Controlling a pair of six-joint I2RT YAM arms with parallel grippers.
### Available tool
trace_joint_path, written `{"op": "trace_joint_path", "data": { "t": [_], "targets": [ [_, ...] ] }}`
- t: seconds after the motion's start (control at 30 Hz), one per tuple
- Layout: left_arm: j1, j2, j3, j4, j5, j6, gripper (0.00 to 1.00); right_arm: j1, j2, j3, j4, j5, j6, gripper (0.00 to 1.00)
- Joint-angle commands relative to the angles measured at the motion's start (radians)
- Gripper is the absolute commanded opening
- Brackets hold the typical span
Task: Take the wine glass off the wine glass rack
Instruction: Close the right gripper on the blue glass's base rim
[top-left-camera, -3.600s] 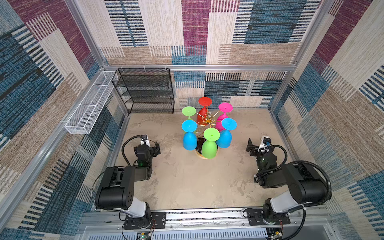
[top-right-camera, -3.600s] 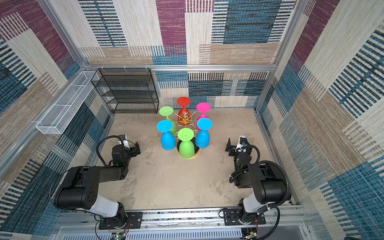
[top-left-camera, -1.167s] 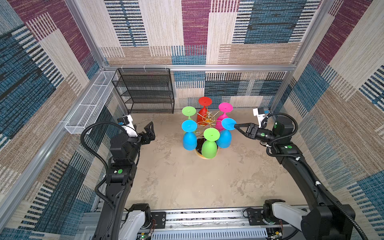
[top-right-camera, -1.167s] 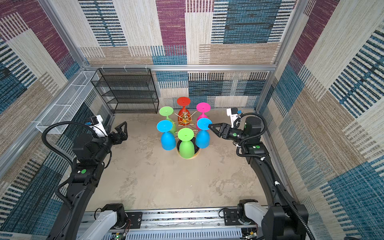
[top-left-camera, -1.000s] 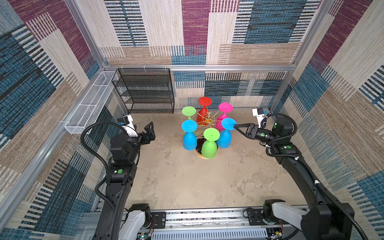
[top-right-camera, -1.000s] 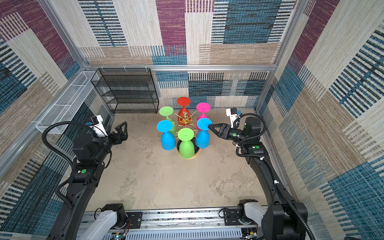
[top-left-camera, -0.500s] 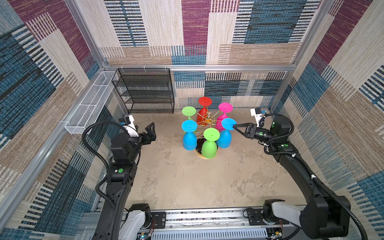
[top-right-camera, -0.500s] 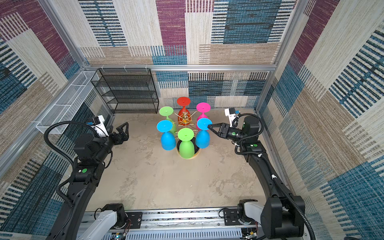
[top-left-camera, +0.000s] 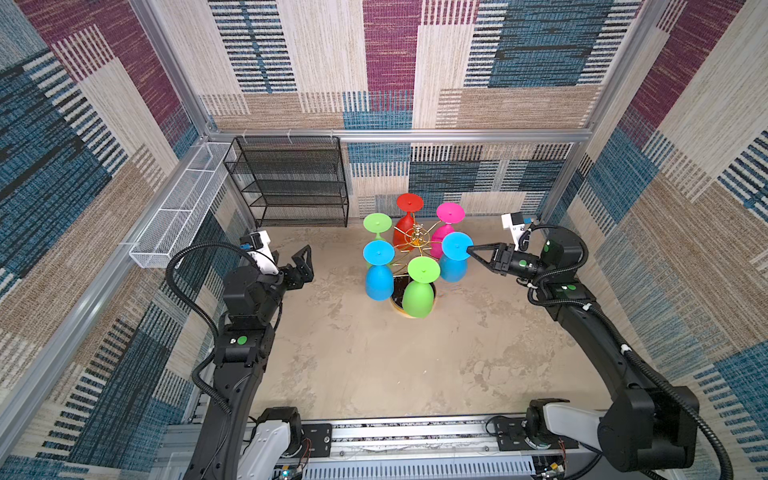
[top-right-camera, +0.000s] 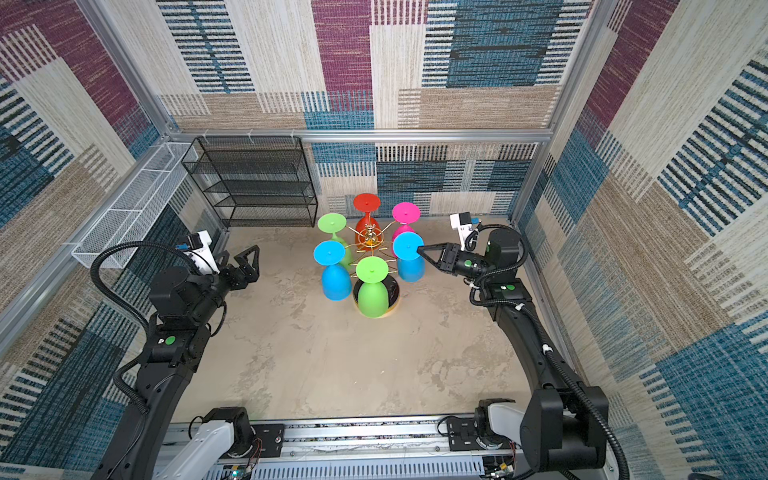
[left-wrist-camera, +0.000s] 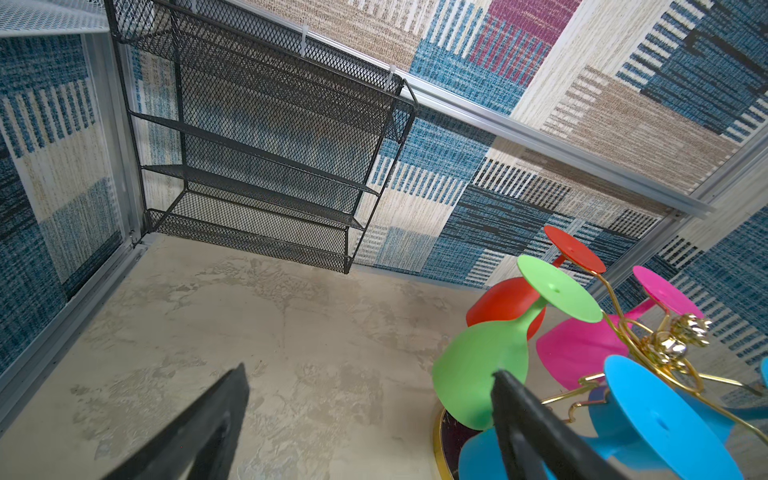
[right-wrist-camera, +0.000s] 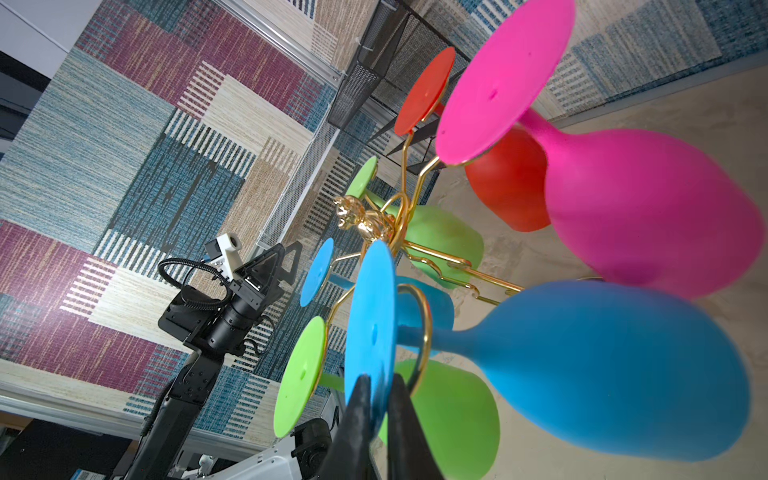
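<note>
The gold wine glass rack (top-left-camera: 417, 237) (top-right-camera: 370, 237) stands mid-table on its round dark base (top-right-camera: 392, 293), with several coloured glasses hanging upside down from its arms. My right gripper (top-left-camera: 469, 249) (right-wrist-camera: 380, 380) is shut on the rim of the disc foot of the blue wine glass (top-left-camera: 456, 246) (right-wrist-camera: 602, 365) on the rack's right side. The glass's stem still sits in a gold ring. My left gripper (top-left-camera: 306, 264) (left-wrist-camera: 370, 372) hovers open and empty to the left of the rack, well apart from it.
A black mesh shelf unit (top-left-camera: 291, 183) stands against the back wall on the left. A long white mesh basket (top-left-camera: 178, 208) hangs on the left wall. Green, red, pink and a second blue glass (top-left-camera: 379, 282) crowd round the rack.
My right gripper's jaws have closed onto the foot of the blue wine glass. The left arm has risen.
</note>
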Motion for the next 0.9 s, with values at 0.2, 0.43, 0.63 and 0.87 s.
{"op": "trace_joint_path", "data": {
  "t": [0.2,0.43,0.63,0.87],
  "targets": [
    [0.002,-0.006,-0.001,0.036,0.015,-0.009,0.93,0.001,0.018,0.012,0.013,-0.020,0.033,0.05],
    [0.004,-0.006,-0.001,0.037,0.015,-0.008,0.93,0.001,0.031,0.019,-0.002,-0.041,0.060,0.04],
    [0.002,-0.003,-0.002,0.039,0.018,-0.012,0.93,0.000,0.037,0.027,-0.003,-0.067,0.110,0.00],
    [0.004,-0.004,-0.004,0.041,0.022,-0.014,0.93,0.001,0.033,0.059,-0.033,-0.062,0.141,0.00]
  ]
}}
